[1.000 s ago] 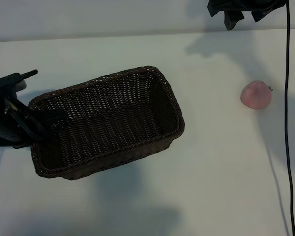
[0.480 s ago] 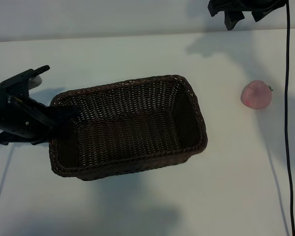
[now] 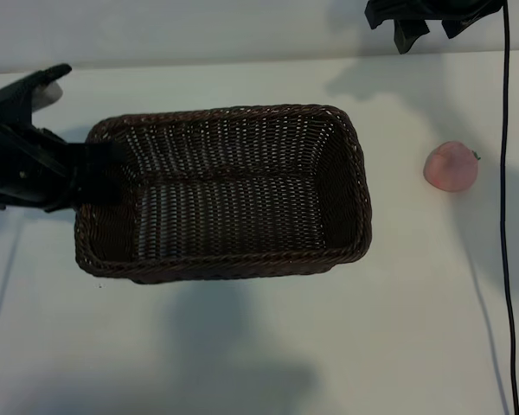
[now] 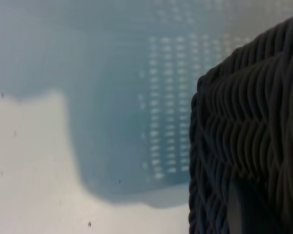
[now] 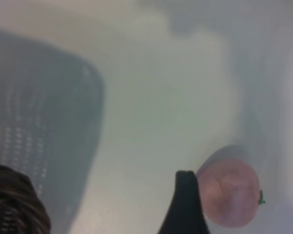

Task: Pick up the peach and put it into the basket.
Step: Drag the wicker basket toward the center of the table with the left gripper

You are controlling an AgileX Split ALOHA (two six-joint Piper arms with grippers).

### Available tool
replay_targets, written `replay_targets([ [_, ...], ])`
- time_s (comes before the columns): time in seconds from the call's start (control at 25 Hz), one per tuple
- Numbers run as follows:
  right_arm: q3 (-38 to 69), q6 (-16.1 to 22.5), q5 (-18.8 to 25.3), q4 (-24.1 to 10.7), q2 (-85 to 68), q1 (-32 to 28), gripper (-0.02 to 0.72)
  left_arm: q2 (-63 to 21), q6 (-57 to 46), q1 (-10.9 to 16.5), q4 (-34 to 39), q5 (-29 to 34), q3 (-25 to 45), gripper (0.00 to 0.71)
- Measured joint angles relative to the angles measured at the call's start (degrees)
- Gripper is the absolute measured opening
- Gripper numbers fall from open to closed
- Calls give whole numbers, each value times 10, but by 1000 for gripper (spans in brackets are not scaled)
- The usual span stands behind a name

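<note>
Looks like a robot test bench in a lab: plain white matte tabletop [image 3: 242,346] under bright light, pale bare wall [image 3: 156,35] behind, thin black cable [image 3: 507,216] hanging down, black arm hardware at both edges.

no readable text, no labels, no brands, no numbers

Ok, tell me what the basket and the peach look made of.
Basket: dark brown woven wicker, judging by the open lattice weave and braided rim; matte. Peach: smooth, matte pink skin with a tiny dark stem; whether real fruit or a plastic or foam replica cannot be told.
</note>
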Motion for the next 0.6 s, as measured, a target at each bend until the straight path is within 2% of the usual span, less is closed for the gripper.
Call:
replay_targets([
  [0.16,0,0,0,0,0,0,556,18,2,2,1,6,-41,101],
  [0.44,0,-1,0,1,0,0,556,107,5,0,1,7,-129,101],
  [0.6,0,-1,0,1,0,0,556,161,5,-14,1,5,-162,101],
])
